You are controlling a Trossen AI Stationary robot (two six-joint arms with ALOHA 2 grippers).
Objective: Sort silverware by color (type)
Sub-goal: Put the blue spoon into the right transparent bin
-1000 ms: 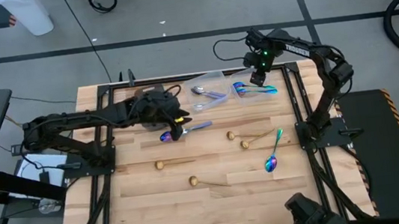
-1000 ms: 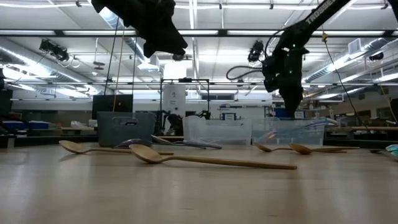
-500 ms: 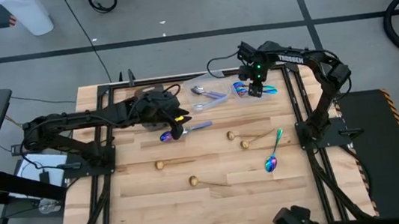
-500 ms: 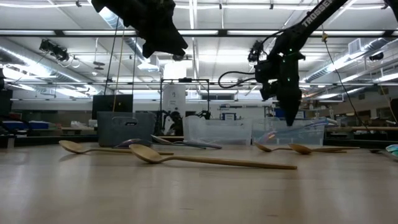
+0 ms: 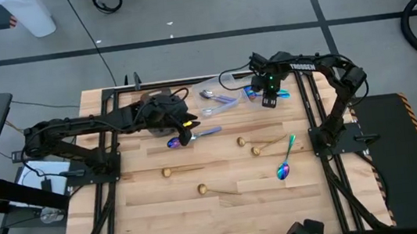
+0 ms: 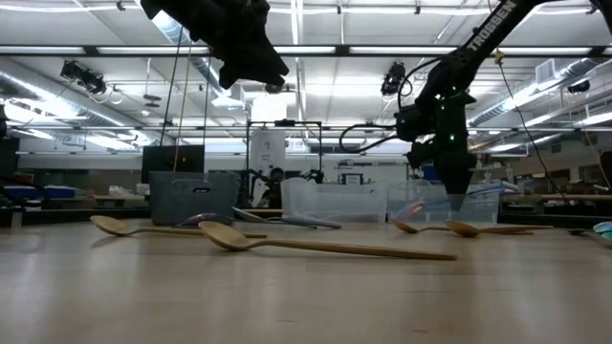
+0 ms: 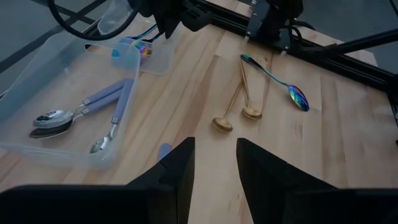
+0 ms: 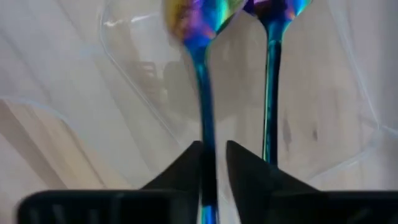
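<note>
My right end effector (image 5: 270, 100) hangs over the clear plastic container (image 5: 267, 93) at the counter's (image 5: 227, 209) far right. Fingers (image 8: 181, 167) are closing around the handle of a rainbow iridescent spoon (image 8: 198, 37), not yet gripping. A second iridescent spoon (image 8: 273, 56) lies beside it in that container. My left end effector (image 5: 183, 132) hovers near centre-left, fingers (image 7: 177, 165) parted, empty, above a blue-purple spoon (image 5: 193, 137) on the wood. Shiny silver spoons (image 7: 81, 115) sit in the neighbouring clear tray (image 7: 37, 68). Four gold brass spoons (image 5: 263, 146) and one more loose iridescent spoon (image 5: 286, 159) are scattered mid-counter.
</note>
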